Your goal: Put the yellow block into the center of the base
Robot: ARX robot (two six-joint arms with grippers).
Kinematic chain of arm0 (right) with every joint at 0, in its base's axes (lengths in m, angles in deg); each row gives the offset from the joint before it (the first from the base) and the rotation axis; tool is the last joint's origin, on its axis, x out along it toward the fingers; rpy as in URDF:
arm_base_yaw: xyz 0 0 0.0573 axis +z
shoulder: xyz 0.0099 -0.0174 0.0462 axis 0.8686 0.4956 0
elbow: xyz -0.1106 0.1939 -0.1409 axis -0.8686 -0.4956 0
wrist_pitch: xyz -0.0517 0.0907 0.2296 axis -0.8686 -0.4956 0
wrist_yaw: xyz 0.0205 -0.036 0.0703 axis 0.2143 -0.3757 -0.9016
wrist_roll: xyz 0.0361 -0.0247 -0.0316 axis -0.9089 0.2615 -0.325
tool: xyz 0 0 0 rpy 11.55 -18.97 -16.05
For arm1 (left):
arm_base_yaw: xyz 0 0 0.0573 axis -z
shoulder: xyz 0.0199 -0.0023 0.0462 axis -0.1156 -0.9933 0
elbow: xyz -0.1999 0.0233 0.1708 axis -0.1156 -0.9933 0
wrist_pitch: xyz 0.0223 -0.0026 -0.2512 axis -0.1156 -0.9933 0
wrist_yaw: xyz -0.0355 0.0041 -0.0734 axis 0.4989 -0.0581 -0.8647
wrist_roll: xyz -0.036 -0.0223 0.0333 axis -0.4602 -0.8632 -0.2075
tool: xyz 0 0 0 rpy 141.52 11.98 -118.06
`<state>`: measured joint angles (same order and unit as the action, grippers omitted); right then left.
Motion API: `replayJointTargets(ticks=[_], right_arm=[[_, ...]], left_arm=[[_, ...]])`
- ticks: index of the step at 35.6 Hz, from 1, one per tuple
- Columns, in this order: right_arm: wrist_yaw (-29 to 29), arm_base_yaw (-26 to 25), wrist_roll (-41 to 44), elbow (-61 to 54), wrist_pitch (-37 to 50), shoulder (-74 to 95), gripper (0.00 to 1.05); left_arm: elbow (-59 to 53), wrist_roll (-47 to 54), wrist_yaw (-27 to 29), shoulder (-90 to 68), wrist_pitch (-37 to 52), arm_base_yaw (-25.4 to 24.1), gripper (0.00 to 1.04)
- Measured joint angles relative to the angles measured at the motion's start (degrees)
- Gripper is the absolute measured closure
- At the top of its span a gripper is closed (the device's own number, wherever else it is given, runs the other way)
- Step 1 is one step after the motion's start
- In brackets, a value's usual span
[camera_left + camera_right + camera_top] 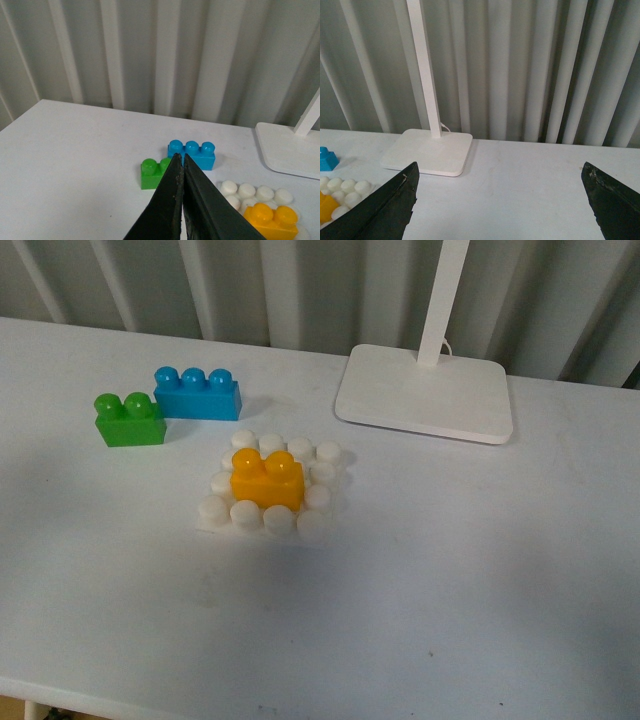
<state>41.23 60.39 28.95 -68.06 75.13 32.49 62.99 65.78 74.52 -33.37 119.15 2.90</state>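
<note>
Yellow block (267, 481): two-stud brick, upright, seated on the middle of the base (213, 508), with white studs showing on all four sides of it. It sits in the central part of the desk (450, 570), somewhat nearer the far edge than the near one.

Base: flat white studded plate, lying flat on the desk, apart from the other bricks.

Green brick (129, 420): two studs, upright, toward the far left corner from the base.

Blue brick (197, 394): three studs, upright, just beside the green brick on its far side, corners close or touching; cannot tell which.

Lamp foot (425, 393): smooth white slab with a pole (441, 302), near the far edge, toward the far right from the base.

Left tool (182, 172): fingers pressed together, holding nothing, raised above the desk on the near side of the green and blue bricks.

Right tool (500, 187): fingers wide apart, empty, over bare desk on the near side of the lamp foot.
</note>
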Motion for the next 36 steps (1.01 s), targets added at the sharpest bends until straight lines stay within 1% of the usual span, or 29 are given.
replayJointTargets(ticks=[4,7,12,14,17,25,36], right_arm=[[0.0,0.0,0.0,0.0,0.0,0.0,0.09],[0.0,0.0,0.0,0.0,0.0,0.0,0.09],[0.0,0.0,0.0,0.0,0.0,0.0,0.09],[0.0,0.0,0.0,0.0,0.0,0.0,0.09],[0.0,0.0,0.0,0.0,0.0,0.0,0.09],[0.0,0.0,0.0,0.0,0.0,0.0,0.09],[0.0,0.0,0.0,0.0,0.0,0.0,0.09]], left_arm=[[-1.7,0.1,-1.3,6.5,-4.9,-1.8,1.01],[-1.7,0.1,-2.1,12.8,-12.1,-2.7,1.01],[-2.3,0.1,-3.7,22.4,-19.5,-4.0,1.01],[-3.0,0.2,-7.6,25.8,-22.5,-6.7,1.01],[-3.6,0.2,-8.5,29.5,-25.7,-8.9,1.01],[-4.1,0.2,-8.9,37.4,-32.5,-9.4,1.01],[-4.1,0.2,-8.9,50.5,-44.7,-9.4,1.01]])
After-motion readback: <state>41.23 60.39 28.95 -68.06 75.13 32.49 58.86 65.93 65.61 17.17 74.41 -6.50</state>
